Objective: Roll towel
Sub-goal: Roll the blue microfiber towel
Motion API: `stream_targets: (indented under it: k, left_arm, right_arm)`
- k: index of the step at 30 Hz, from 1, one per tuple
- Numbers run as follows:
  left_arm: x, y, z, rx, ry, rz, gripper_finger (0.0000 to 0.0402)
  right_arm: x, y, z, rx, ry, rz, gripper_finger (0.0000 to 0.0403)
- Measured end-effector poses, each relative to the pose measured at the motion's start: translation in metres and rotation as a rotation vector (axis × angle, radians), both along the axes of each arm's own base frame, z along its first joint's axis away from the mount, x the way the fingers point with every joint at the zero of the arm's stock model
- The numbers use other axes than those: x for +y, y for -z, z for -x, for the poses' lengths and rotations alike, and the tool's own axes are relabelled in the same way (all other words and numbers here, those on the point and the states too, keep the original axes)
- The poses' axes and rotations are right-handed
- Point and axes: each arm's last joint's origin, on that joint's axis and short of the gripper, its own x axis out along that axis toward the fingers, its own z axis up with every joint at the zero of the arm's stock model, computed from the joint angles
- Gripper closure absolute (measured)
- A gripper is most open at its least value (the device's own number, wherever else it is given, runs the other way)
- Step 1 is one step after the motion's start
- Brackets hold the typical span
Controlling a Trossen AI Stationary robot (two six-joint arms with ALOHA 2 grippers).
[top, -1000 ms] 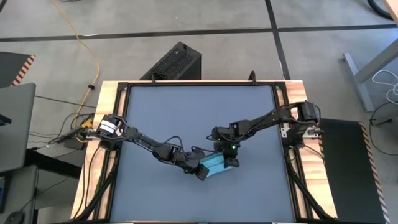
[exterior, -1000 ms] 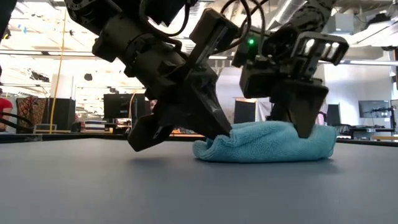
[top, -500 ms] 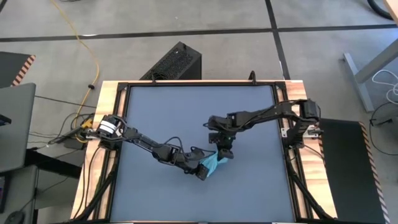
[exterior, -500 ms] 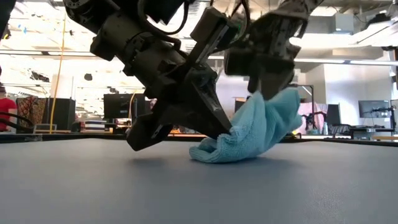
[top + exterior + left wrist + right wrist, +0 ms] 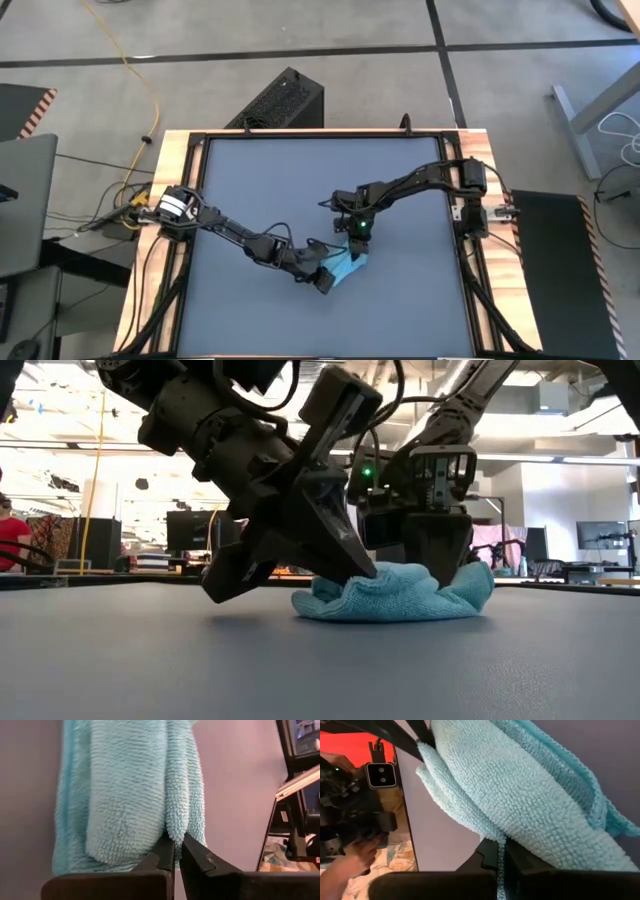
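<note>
Blue towel, lifted before, now lies bunched flat.

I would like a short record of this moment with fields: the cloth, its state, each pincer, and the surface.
cloth: small sky-blue soft terry towel
state: bunched and folded over itself, lying on the table, not a tidy roll
left pincer: shut on one edge of the towel, low at the table
right pincer: shut on a fold of the towel, beside the left one
surface: dark grey flat tabletop
place: towel near the table's front middle
</note>
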Motion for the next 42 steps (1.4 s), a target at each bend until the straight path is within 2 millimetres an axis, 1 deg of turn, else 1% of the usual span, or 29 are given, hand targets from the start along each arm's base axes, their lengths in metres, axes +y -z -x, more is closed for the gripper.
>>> stream_targets:
  k: [3,6,9,14,17,19,22,26,29,31,32,35,38,41,42]
  left_arm:
    - [-0.001,-0.002,0.000,-0.027,0.025,-0.054,0.0394]
    - [0.000,-0.003,-0.001,-0.046,0.053,-0.097,0.0372]
    - [0.004,-0.005,-0.003,-0.067,0.070,-0.111,0.0340]
    - [0.010,-0.006,-0.006,-0.095,0.105,-0.142,0.0281]
    - [0.012,-0.013,-0.006,-0.096,0.118,-0.140,0.0250]
    - [0.011,-0.024,-0.007,-0.101,0.119,-0.164,0.0233]
    - [0.005,-0.045,-0.007,-0.102,0.127,-0.212,0.0213]
    - [-0.012,-0.079,-0.009,-0.097,0.142,-0.326,0.0200]
    - [-0.027,-0.111,-0.013,-0.072,0.184,-0.507,0.0200]
    - [-0.034,-0.126,-0.020,-0.003,0.189,-0.616,0.0202]
    - [-0.037,-0.131,-0.023,0.046,0.219,-0.667,0.0204]
    - [-0.040,-0.128,-0.042,0.199,0.280,-0.737,0.0205]
    - [-0.036,-0.114,-0.063,0.330,0.351,-0.715,0.0205]
    - [-0.033,-0.098,-0.082,0.416,0.424,-0.695,0.0206]
    - [-0.032,-0.097,-0.087,0.428,0.435,-0.702,0.0206]
  right_arm:
    - [0.000,-0.002,-0.002,-0.029,-0.001,0.007,0.0372]
    - [-0.003,-0.003,-0.003,-0.052,0.006,0.018,0.0357]
    - [-0.006,-0.003,-0.003,-0.053,0.016,0.017,0.0350]
    - [-0.007,-0.003,-0.003,-0.052,0.020,0.017,0.0348]
    - [-0.007,-0.002,-0.003,-0.054,0.017,0.018,0.0348]
    - [-0.007,-0.002,-0.003,-0.055,0.018,0.019,0.0348]
    - [-0.008,-0.002,-0.003,-0.074,0.002,0.027,0.0347]
    - [-0.007,-0.002,-0.002,-0.084,-0.012,0.034,0.0347]
    - [-0.007,-0.002,-0.002,-0.090,-0.018,0.038,0.0347]
    - [-0.007,-0.002,-0.002,-0.102,-0.029,0.044,0.0347]
    - [-0.007,-0.002,-0.003,-0.107,-0.031,0.050,0.0347]
    - [-0.007,-0.002,-0.003,-0.107,-0.030,0.056,0.0347]
    - [-0.007,-0.002,-0.004,-0.109,-0.029,0.060,0.0347]
    - [-0.007,-0.003,-0.004,-0.109,-0.028,0.065,0.0347]
    - [-0.008,-0.003,-0.004,-0.108,-0.028,0.067,0.0347]
